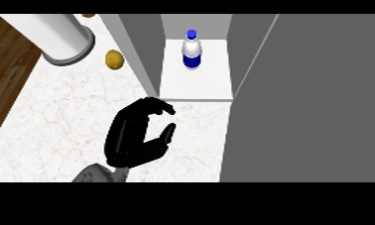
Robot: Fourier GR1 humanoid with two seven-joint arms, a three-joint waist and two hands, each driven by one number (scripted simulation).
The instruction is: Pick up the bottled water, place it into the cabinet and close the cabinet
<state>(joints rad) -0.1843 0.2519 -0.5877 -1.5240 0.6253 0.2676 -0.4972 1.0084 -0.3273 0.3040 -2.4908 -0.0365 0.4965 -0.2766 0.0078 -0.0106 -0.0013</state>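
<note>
The bottled water stands upright inside the cabinet, on its white floor panel, towards the back and roughly midway between the two side walls. It has a blue cap, a pale upper body and a blue band round its lower half; if the band carries writing, it is too small to read. Nothing else is seen in the cabinet beside the bottle. The cabinet stands open at the front: its grey left wall rises beside the bottle, and the cabinet door, a broad grey panel, fills the right side of the view, swung out towards the viewer.

In front of the cabinet's opening, over the white marbled counter, hangs the left hand, black, on its grey forearm coming in from the lower edge. Its fingers are curved inward with the thumb set opposite them, leaving a gap between; they hold nothing, and the hand is well apart from the bottle.

To the left of the cabinet, a small brownish round thing lies on the counter, just beside the cabinet's outer wall. Further left stands a tall white cylinder with a grey base ring. Dark wood flooring shows past the counter's left edge.
</note>
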